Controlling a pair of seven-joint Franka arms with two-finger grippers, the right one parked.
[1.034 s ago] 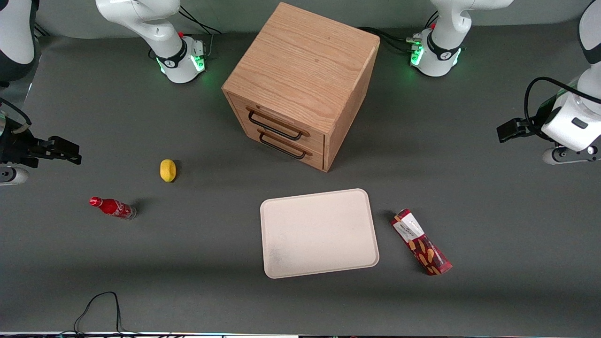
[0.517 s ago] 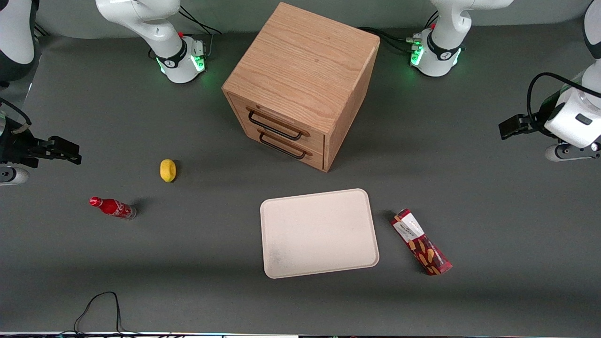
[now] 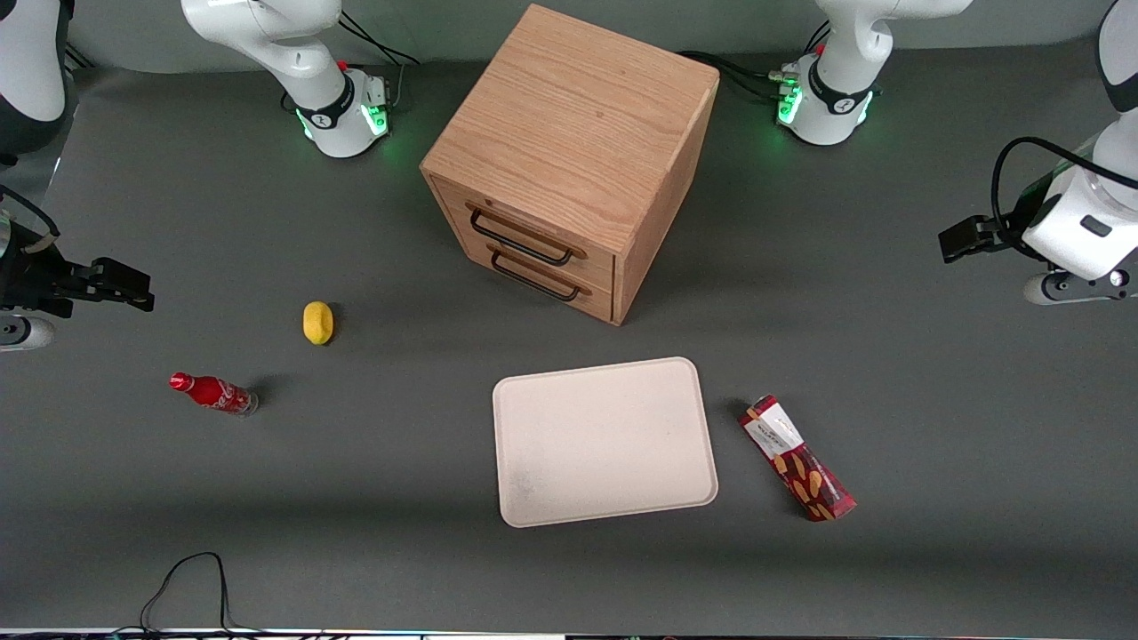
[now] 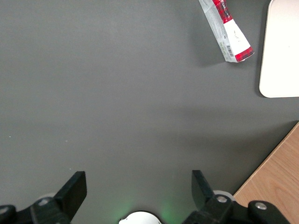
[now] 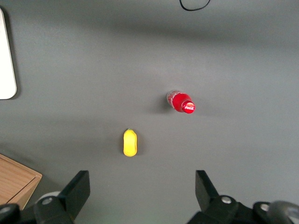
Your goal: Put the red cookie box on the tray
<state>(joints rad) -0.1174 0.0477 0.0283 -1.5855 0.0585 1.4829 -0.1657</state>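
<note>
The red cookie box (image 3: 798, 458) lies flat on the grey table beside the tray (image 3: 605, 440), toward the working arm's end. It is a long dark-red carton with a white label and cookie pictures. The cream-white tray has nothing on it. My gripper (image 3: 958, 240) hangs above the working arm's end of the table, farther from the front camera than the box and well apart from it. In the left wrist view the gripper (image 4: 138, 179) is open with only bare table between its fingers. The same view shows the cookie box (image 4: 227, 29) and a corner of the tray (image 4: 282, 46).
A wooden cabinet (image 3: 569, 160) with two handled drawers stands farther from the front camera than the tray; its corner (image 4: 275, 182) shows in the left wrist view. A yellow lemon (image 3: 317, 322) and a small red soda bottle (image 3: 213, 393) lie toward the parked arm's end.
The working arm's wrist has hardly moved. Nothing on the table has moved.
</note>
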